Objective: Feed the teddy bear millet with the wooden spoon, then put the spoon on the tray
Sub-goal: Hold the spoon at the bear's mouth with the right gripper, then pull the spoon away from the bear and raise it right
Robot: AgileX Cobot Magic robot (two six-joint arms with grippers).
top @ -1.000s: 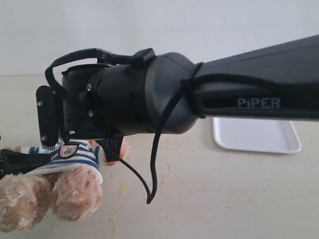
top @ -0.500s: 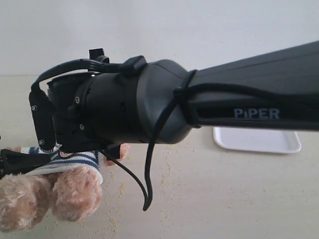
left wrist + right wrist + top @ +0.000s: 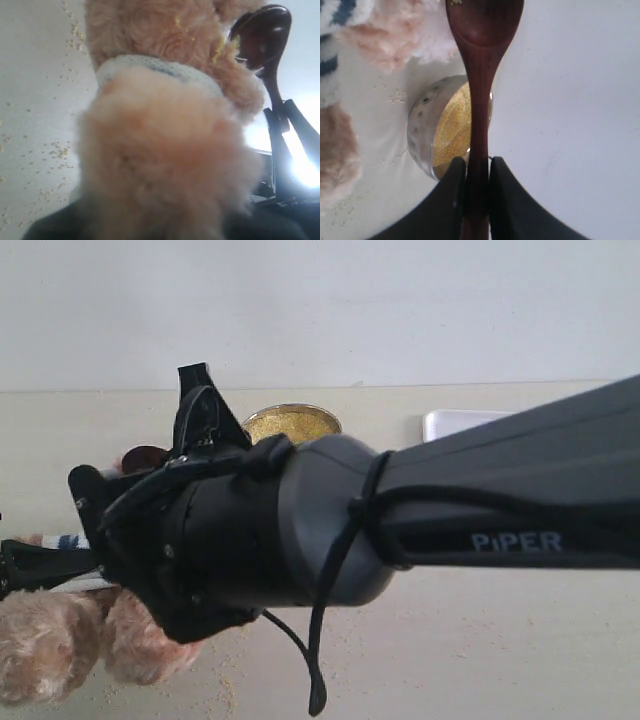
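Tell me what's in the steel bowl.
Millet fills the bowl. The spoon handle covers a strip of it; in the exterior view the arm hides the bowl's front.

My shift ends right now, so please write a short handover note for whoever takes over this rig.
Right claw: shut on the spoon, gripping its handle.
Left claw: seems shut on the bear; its jaws are mostly hidden.
Things: the spoon's tip is at the bear's face. Millet fills the steel bowl beyond it. The tray is partly hidden behind the right arm.
Done: spoon in hand and at the bear; grains cling to its fur.
Left: finish feeding, then lay the spoon on the tray.
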